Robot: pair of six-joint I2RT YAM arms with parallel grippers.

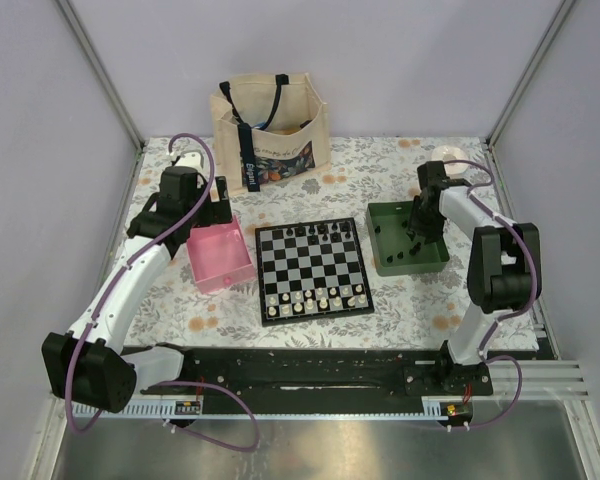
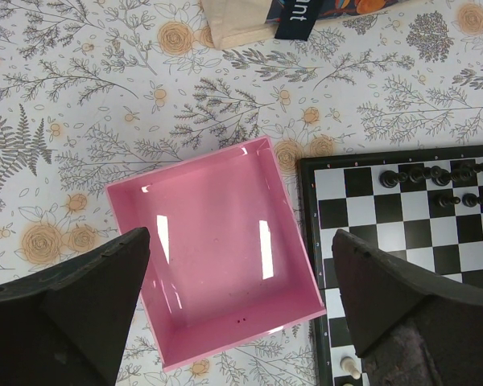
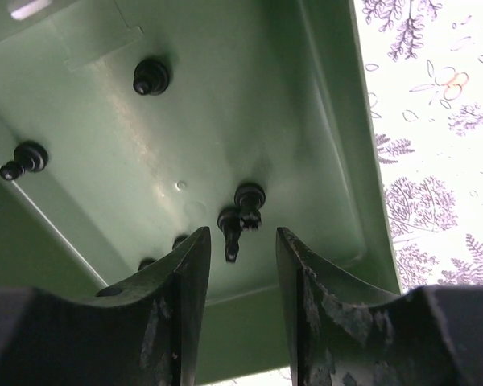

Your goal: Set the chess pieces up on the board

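The chequered board (image 1: 312,268) lies mid-table, with black chess pieces (image 1: 320,233) on its far rows and white ones on its near rows. More black pieces are loose in the green tray (image 1: 387,215). My right gripper (image 1: 417,236) reaches down into that tray, open. In the right wrist view its tips (image 3: 240,241) stand either side of two standing black pieces (image 3: 232,231), not closed on them. Other pieces (image 3: 150,76) are farther off on the tray floor (image 3: 249,104). My left gripper (image 2: 240,237) hangs open above the empty pink tray (image 2: 217,241).
A cloth tote bag (image 1: 270,130) stands at the back, behind the board. The pink tray (image 1: 220,257) sits just left of the board, the green tray just right. A white roll (image 1: 450,155) lies at the back right. Metal frame posts flank the flowered tablecloth.
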